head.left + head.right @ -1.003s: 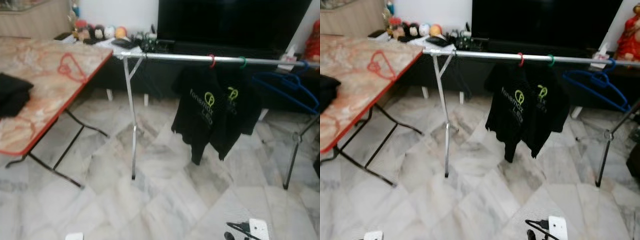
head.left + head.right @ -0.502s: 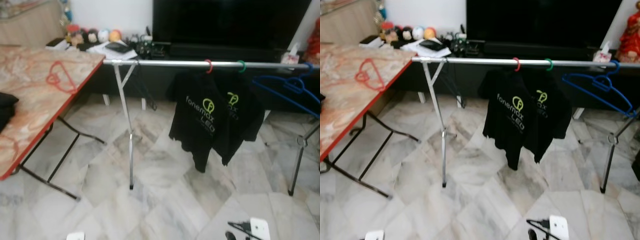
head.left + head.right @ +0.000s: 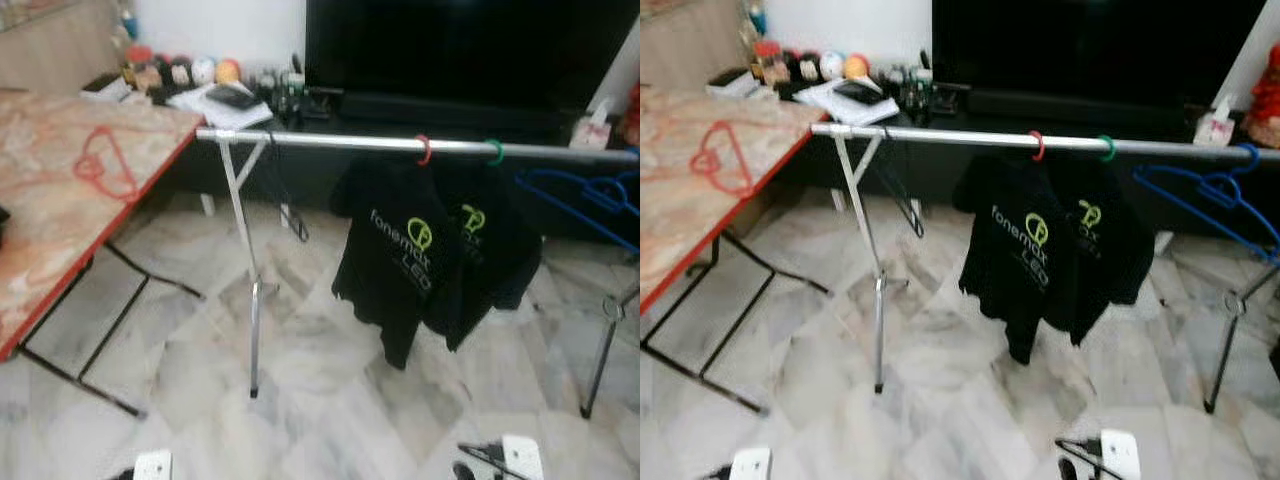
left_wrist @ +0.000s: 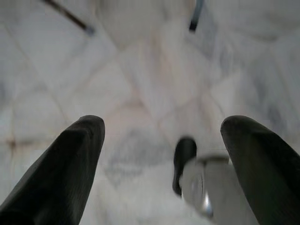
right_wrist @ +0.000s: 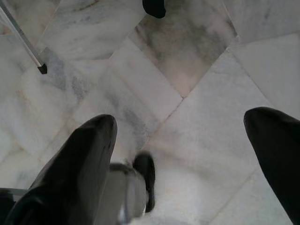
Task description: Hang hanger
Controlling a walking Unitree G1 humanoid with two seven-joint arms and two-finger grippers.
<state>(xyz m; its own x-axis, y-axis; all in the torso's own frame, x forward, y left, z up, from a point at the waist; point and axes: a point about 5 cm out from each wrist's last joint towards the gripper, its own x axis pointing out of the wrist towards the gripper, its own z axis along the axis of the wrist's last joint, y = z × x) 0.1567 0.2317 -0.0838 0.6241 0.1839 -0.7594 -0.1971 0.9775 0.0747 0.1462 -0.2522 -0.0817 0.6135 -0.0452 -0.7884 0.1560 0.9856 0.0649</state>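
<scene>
A red hanger (image 3: 100, 170) lies flat on the marble-patterned table (image 3: 40, 250) at the left. Across the room runs a silver clothes rail (image 3: 330, 142). Two black T-shirts (image 3: 400, 260) hang from it on a red hook (image 3: 424, 150) and a green hook (image 3: 494, 152). A bare blue hanger (image 3: 1210, 195) hangs near the rail's right end. Both arms hang low over the floor. My left gripper (image 4: 164, 131) is open and holds nothing. My right gripper (image 5: 183, 126) is open too, also with nothing in it.
A large dark TV (image 3: 460, 50) and a low console with clutter (image 3: 210, 85) stand behind the rail. The rack's legs (image 3: 255, 330) rest on the marble floor. The white pieces with black cables are parts of my own grippers.
The camera has shifted, so the table and rack sit differently in the picture, and the black cloth on the table has left the view. Nothing in the scene has moved.
</scene>
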